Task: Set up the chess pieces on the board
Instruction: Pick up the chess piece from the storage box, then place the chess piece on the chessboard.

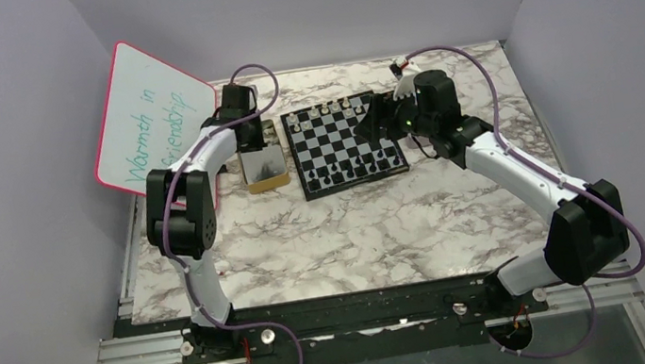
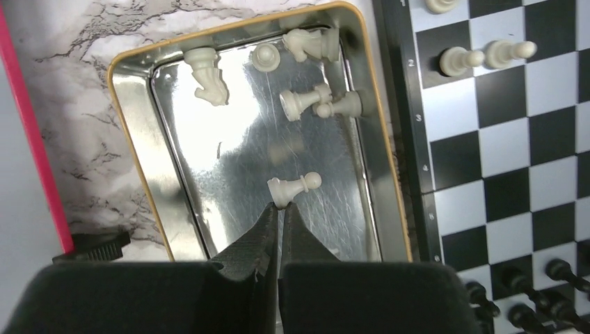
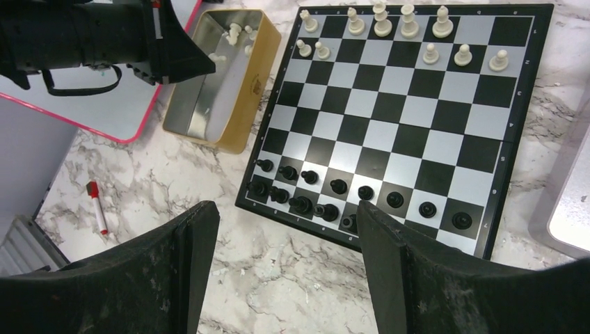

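Left gripper (image 2: 280, 212), fingers pressed together, pointed down into the metal tin (image 2: 132, 125), holding a white pawn by its base; right gripper (image 3: 286, 209) hovered spread above the chessboard (image 3: 410, 118).

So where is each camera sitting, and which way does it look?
Top camera: high above and behind the robot, looking down on the table; left arm and right arm show, bases at the bottom.
Left wrist camera: on the left arm, looking down into the tin beside the board; the shut left gripper shows, tips holding a lifted pawn.
Right wrist camera: on the right arm, looking down on the board from the black pieces' side; the open right gripper shows.
Shared: all three show the tin and board.
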`<state>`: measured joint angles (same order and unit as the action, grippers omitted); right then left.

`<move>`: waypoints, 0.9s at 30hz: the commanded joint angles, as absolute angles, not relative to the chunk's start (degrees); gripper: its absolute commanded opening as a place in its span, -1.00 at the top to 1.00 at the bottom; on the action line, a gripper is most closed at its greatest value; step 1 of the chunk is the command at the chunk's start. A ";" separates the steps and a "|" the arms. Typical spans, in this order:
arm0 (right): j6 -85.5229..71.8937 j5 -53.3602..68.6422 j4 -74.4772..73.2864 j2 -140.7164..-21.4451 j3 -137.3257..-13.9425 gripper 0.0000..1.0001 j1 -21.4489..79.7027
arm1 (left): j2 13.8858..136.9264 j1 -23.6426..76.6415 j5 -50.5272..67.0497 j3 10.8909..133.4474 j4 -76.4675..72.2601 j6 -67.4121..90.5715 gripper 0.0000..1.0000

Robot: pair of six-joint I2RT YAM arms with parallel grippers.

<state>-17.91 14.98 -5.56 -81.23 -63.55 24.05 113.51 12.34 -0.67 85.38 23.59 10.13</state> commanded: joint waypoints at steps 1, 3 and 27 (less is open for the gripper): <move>-20.18 17.89 -2.14 -82.36 -63.13 -0.54 24.35 | 106.50 12.33 5.04 82.03 24.00 12.55 1.00; -21.26 18.74 -1.35 -82.65 -63.05 -0.48 24.39 | 104.22 12.36 8.14 80.64 23.73 13.34 1.00; -28.74 19.47 6.07 -95.18 -71.43 0.10 34.34 | 87.30 12.33 44.10 61.87 7.51 25.20 1.00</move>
<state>-28.49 20.38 4.21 -92.71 -66.96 32.38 90.06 12.34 38.06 62.96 11.35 23.51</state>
